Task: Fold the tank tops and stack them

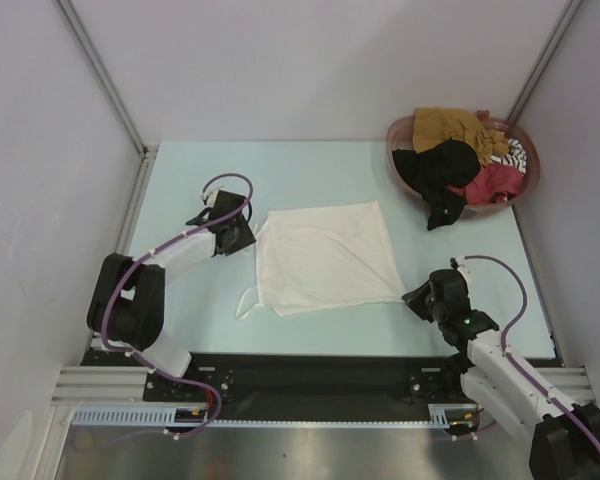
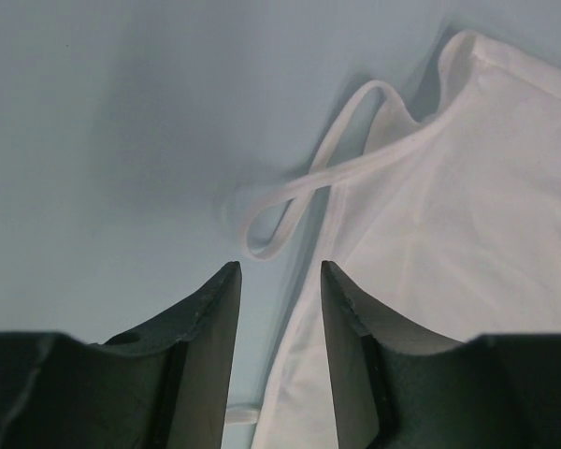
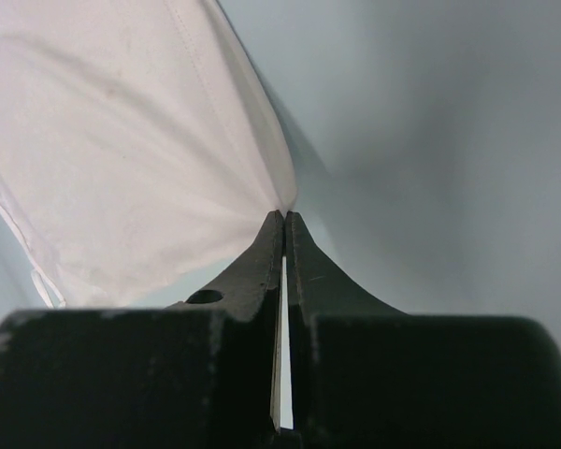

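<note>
A white tank top (image 1: 325,255) lies spread flat on the pale table, with one thin strap (image 1: 246,303) trailing off its near-left corner. My left gripper (image 1: 242,232) is at the garment's far-left edge. In the left wrist view its jaws (image 2: 279,271) stand apart, with the white cloth (image 2: 467,187) edge running between them and a looped strap (image 2: 309,182) just ahead. My right gripper (image 1: 412,297) is shut on the near-right corner, and the white fabric (image 3: 122,140) is drawn taut into its closed tips (image 3: 287,213).
A round reddish-brown basket (image 1: 393,150) at the far right holds more tank tops: mustard (image 1: 448,125), black (image 1: 440,170) hanging over the rim, red (image 1: 495,183) and striped (image 1: 515,155). Grey walls enclose the table on three sides.
</note>
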You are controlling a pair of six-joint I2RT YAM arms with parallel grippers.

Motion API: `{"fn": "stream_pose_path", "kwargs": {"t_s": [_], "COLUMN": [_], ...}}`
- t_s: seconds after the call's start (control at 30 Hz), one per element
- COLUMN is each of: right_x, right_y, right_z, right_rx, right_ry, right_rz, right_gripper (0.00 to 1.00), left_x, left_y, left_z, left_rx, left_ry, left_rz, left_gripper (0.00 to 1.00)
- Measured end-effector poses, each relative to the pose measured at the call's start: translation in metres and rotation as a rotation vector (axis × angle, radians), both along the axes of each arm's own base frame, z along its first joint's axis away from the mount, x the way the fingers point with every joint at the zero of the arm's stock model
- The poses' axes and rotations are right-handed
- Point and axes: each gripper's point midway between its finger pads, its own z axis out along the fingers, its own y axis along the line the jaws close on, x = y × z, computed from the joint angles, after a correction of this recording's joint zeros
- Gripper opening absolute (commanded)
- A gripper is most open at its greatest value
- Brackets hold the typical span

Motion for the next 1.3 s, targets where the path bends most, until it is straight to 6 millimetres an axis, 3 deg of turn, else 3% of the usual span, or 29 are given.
{"fn": "stream_pose_path", "kwargs": {"t_s": [0.47,0.83,0.93,0.97,1.03,1.07,1.3], "right_x": [-0.012,-0.016,-0.016,-0.016,-0.016,-0.016,-0.017], "right_y": [-0.013,-0.015,-0.015,-0.015,-0.015,-0.015,-0.015], "right_z": [0.012,0.006,0.006,0.006,0.006,0.006,0.006], "right_rx": [-0.008,-0.017,-0.017,-0.017,-0.017,-0.017,-0.018], "right_ry": [-0.037,-0.008,-0.007,-0.006,-0.005,-0.004,-0.004], "right_rz": [-0.051,-0.056,-0.056,-0.056,-0.056,-0.056,-0.056], "right_gripper": [0.0,0.0,0.0,0.0,0.0,0.0,0.0], "left_x": [0.001,0.009,0.008,0.008,0.008,0.008,0.02], "left_y": [0.001,-0.001,-0.001,-0.001,0.0,-0.001,0.0], "left_z": [-0.012,-0.03,-0.032,-0.032,-0.033,-0.034,-0.027], "left_rx": [0.005,0.032,0.037,0.038,0.045,0.048,0.049], "left_ry": [0.037,0.097,0.102,0.102,0.109,0.112,0.129], "left_rz": [0.003,-0.007,-0.012,-0.013,-0.021,-0.027,-0.055], "left_gripper": [0.45,0.44,0.35,0.25,0.13,0.0,0.0]}}
